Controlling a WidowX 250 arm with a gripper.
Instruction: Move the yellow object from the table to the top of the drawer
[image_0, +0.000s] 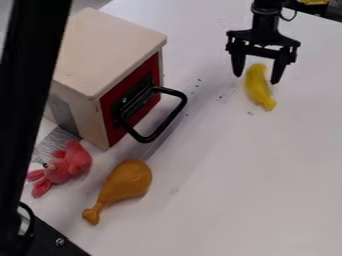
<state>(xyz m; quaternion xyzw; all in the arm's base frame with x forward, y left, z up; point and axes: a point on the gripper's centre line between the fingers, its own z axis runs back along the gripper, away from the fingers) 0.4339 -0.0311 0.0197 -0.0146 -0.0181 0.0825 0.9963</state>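
Observation:
The black gripper (256, 79) hangs at the upper right, open, with one finger on each side of the upper end of a yellow banana-shaped object (258, 89). I cannot tell whether either finger touches it. The yellow object lies on the white table (234, 170), its lower end pointing down and to the right. At the upper left stands the drawer box (110, 47), with a flat cream top, a red front and a black handle (177, 117) that sticks out over the table.
A brown toy drumstick (125, 185) lies in front of the box at the lower left, beside a pink plush toy (67, 166). A black post (30, 90) runs down the left edge, with a black base at the bottom left corner.

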